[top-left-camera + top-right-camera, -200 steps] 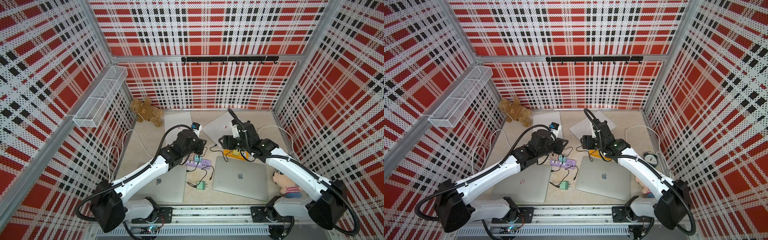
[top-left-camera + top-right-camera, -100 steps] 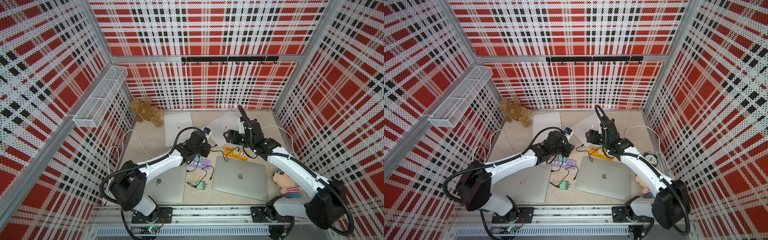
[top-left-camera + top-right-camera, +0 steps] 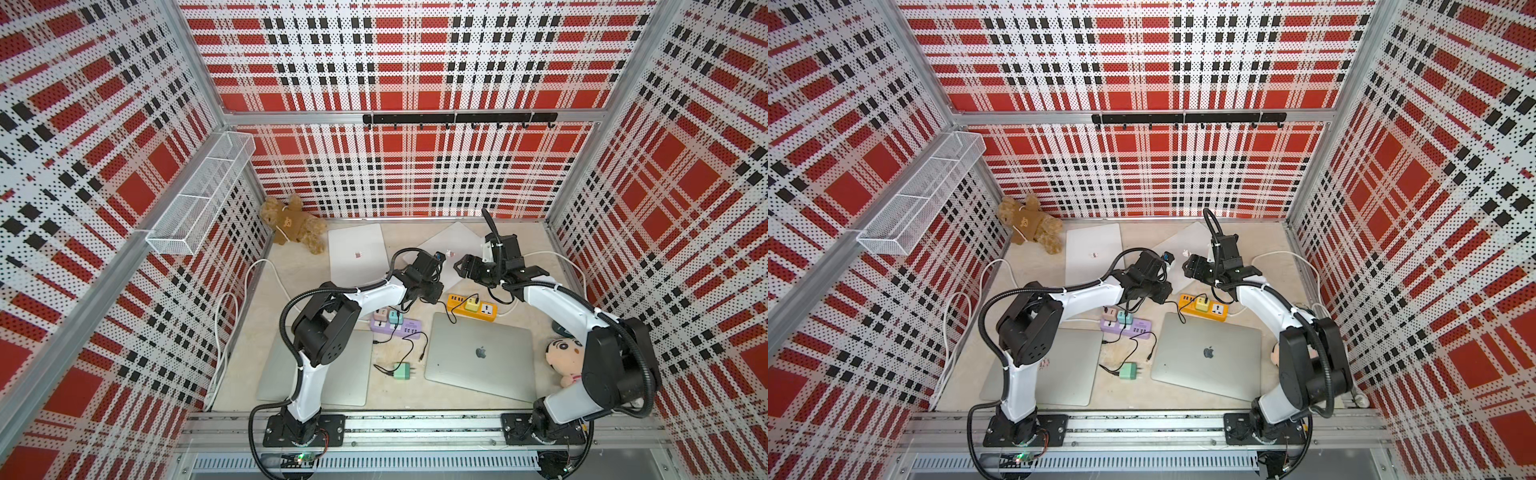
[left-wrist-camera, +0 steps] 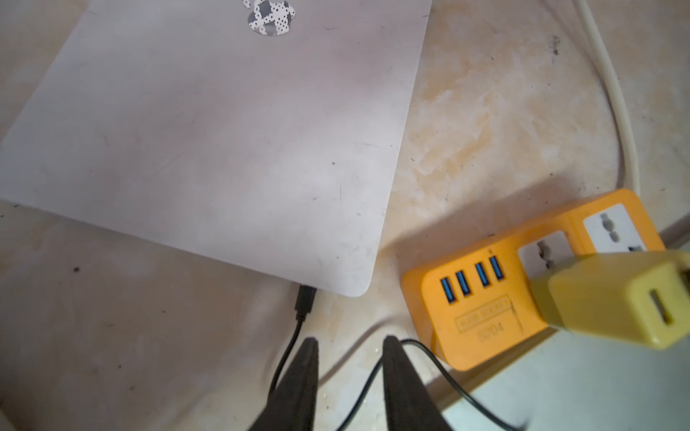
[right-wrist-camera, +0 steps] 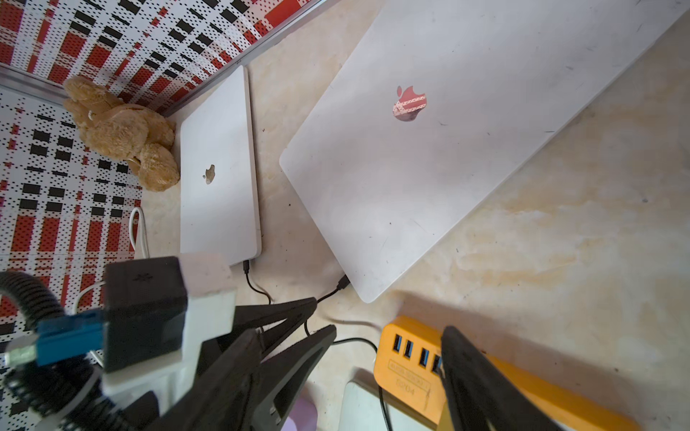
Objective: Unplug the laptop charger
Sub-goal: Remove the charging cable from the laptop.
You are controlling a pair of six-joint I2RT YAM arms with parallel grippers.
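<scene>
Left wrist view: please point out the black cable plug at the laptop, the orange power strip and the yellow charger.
black cable plug (image 4: 306,301): left wrist view, plug body.
orange power strip (image 4: 481,330): left wrist view, labelled top face.
yellow charger (image 4: 612,302): left wrist view, its side face.

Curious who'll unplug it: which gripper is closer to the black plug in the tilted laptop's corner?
Left. The left gripper sits just short of the black plug; the right gripper hangs farther back, above the orange power strip.
</scene>
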